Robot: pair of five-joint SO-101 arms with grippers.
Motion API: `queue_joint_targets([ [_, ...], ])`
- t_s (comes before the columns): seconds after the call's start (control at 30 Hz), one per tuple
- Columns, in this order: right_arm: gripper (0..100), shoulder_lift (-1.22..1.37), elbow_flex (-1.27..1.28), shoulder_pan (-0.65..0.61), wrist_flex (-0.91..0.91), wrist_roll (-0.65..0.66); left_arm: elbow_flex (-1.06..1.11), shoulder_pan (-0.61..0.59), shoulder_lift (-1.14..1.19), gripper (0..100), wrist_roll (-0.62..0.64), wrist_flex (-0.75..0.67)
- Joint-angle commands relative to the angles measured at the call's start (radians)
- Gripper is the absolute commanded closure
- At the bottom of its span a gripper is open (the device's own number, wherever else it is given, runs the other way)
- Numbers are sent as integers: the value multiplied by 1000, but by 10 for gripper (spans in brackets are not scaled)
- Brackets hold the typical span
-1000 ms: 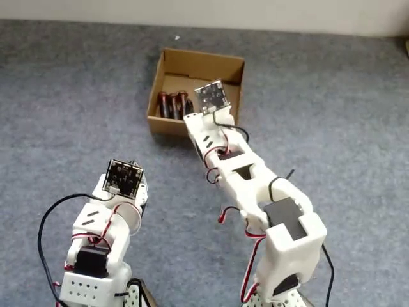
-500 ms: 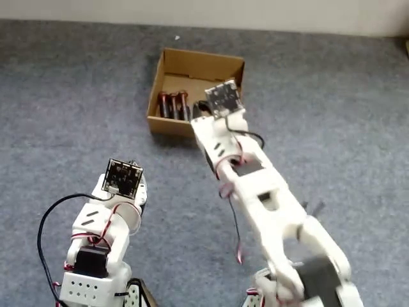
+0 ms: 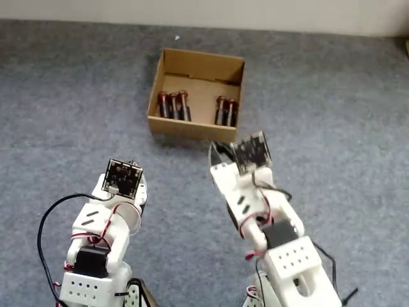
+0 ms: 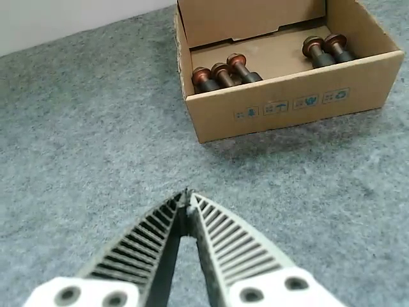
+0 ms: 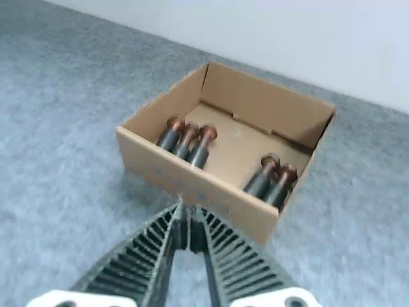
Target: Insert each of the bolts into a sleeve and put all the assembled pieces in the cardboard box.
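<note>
Five assembled pieces (image 3: pixel 174 105) are seen lying inside the cardboard box (image 3: pixel 188 128) on the grey carpet (image 3: pixel 332 128), three side by side and two apart from them, while the left tool (image 4: pixel 187 194) and the right tool (image 5: pixel 185 208) are each held above the carpet near the box with fingers pressed together.

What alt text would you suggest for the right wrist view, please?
A cardboard box on grey carpet holds five bolt-and-sleeve pieces, a group of three and a pair. The right gripper, shut and empty, hovers just outside its near wall.
</note>
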Motion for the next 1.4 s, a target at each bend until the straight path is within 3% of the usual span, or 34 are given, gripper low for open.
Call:
queue_joint_targets([
  [0.0,995,-208,87,13,67,-9,18,-4,-8,993,-9,0],
  [0.27,995,-651,265,125,232,-9,19,-4,-8,993,-9,0],
  [0.43,995,-624,288,130,277,-18,19,-4,-8,993,-9,2],
  [0.57,995,-648,329,139,341,-130,19,-5,-7,993,-9,12],
  [0.83,995,-650,349,145,590,-199,19,-5,-7,993,-9,247],
  [1.07,995,-648,395,205,685,-199,19,-7,-7,993,-8,410],
  [1.37,995,-648,410,271,966,-193,19,-197,-7,993,-6,519],
])
